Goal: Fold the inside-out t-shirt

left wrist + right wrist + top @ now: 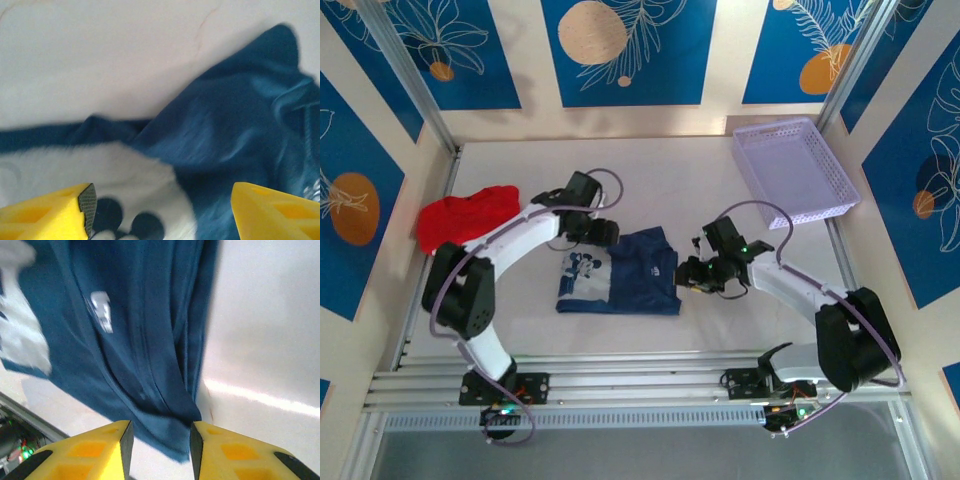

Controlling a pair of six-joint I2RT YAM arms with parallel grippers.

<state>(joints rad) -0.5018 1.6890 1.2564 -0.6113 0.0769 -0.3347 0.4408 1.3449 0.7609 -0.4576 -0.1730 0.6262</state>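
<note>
Navy t-shirt (620,272) mid-table; left jaws wide apart, right jaws apart at edge. Red garment (465,215) left, basket (815,213) back-right.

In the top view the left gripper (603,230) covers the far left corner of the inside-out t-shirt (630,275), and the left arm (500,245) hides part of the red garment (460,212). The figure on the shirt's white panel (585,272) looks like Mickey Mouse. In the left wrist view the shirt is blurred and runs off the right and bottom edges, and the bottom edge cuts both yellow fingers (47,217). In the right wrist view a small white mark (101,311) is too blurred to read.
</note>
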